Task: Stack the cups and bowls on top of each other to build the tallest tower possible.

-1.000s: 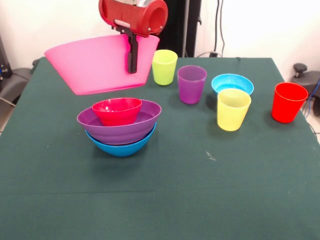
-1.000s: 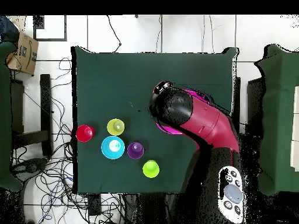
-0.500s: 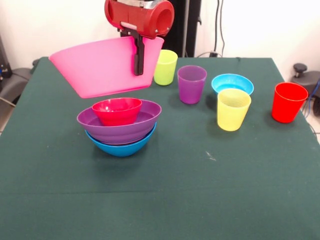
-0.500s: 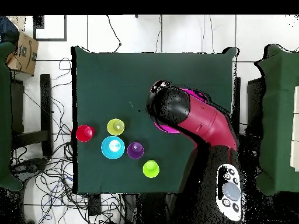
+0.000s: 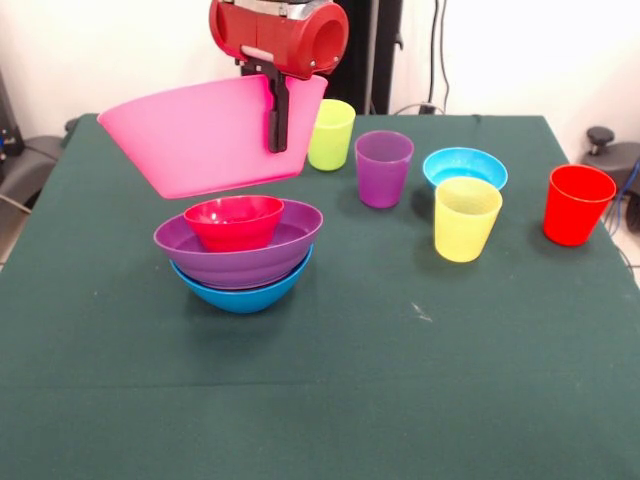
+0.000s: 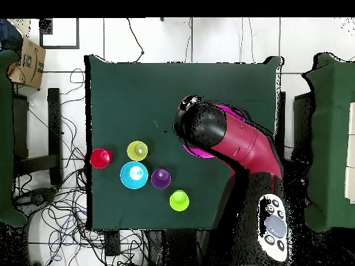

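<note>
My gripper (image 5: 275, 128) is shut on the rim of the very large pink bowl (image 5: 200, 135), with one black finger down its outer wall. It holds the bowl tilted in the air just above the tower (image 5: 240, 255). The tower is a small red bowl (image 5: 234, 220) inside a purple bowl (image 5: 245, 255), which sits on a blue bowl (image 5: 240, 292). On the table to the right stand a lime green cup (image 5: 330, 133), a purple cup (image 5: 384, 168), a yellow cup (image 5: 466, 218) and a red cup (image 5: 578, 204). A light blue bowl (image 5: 465, 165) sits behind the yellow cup. From overhead the arm (image 6: 236, 142) covers the tower, and only slivers of the pink bowl (image 6: 201, 153) show.
Overhead, the red cup (image 6: 100, 158), yellow cup (image 6: 137, 150), light blue bowl (image 6: 134, 175), purple cup (image 6: 161, 178) and green cup (image 6: 179, 200) cluster near the green table's left edge (image 6: 89, 138). Cables lie on the floor around the table.
Over the last second the gripper carried the pink bowl slightly to the right in the front view. It has barely moved in the last half second.
</note>
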